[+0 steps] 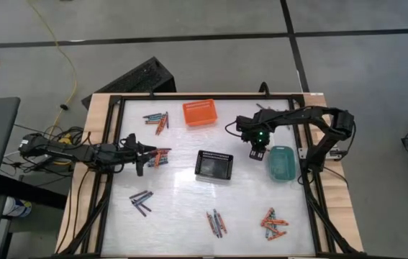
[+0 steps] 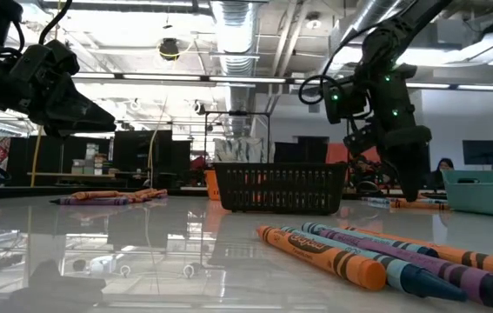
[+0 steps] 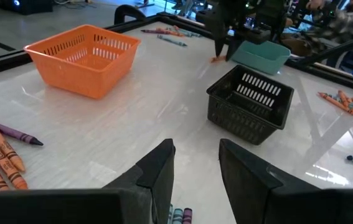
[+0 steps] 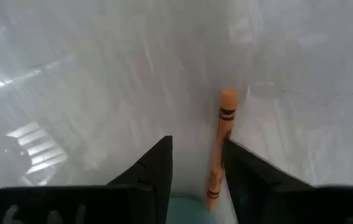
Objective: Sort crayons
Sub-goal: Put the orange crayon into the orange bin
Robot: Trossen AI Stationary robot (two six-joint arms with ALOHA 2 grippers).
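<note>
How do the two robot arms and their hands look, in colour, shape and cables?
Both arms are black and jointed, with black cables along them. The right hand carries a small green light above it. Each hand has two flat, wedge-shaped dark fingers. The left hand looks the same.

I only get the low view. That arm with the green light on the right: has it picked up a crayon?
Observer: It doesn't look gripped. In its wrist view an orange crayon sits inside the open right gripper, against one finger.
Operator: Is that something orange behind the black basket?
Observer: Yes, an orange basket beyond the black basket, and it is empty.
Operator: And the other arm?
Observer: From above, the left gripper hovers open at a small crayon pile.
</note>
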